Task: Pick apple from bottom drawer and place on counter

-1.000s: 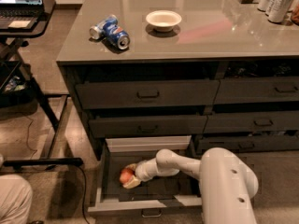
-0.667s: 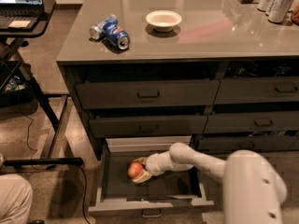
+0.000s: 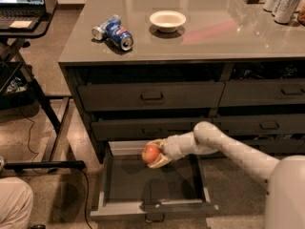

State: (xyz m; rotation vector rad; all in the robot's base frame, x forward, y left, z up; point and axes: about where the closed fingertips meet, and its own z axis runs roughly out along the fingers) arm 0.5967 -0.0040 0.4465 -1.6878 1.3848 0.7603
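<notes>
the pale two-finger gripper (image 3: 153,155) seems closed round the small red-orange apple (image 3: 150,152), just above the open grey bottom drawer (image 3: 133,181); the glossy grey-brown counter (image 3: 214,42) lies higher and farther back (a slanting lift).

A crushed blue soda can (image 3: 114,31) lies on its side near a shallow white bowl (image 3: 167,20), and tall silver cans (image 3: 288,6) stand at the far right. To the left, an open laptop (image 3: 21,1) rests on a small black desk (image 3: 45,25). The gripper (image 3: 152,154) is low down, well below all of them.
</notes>
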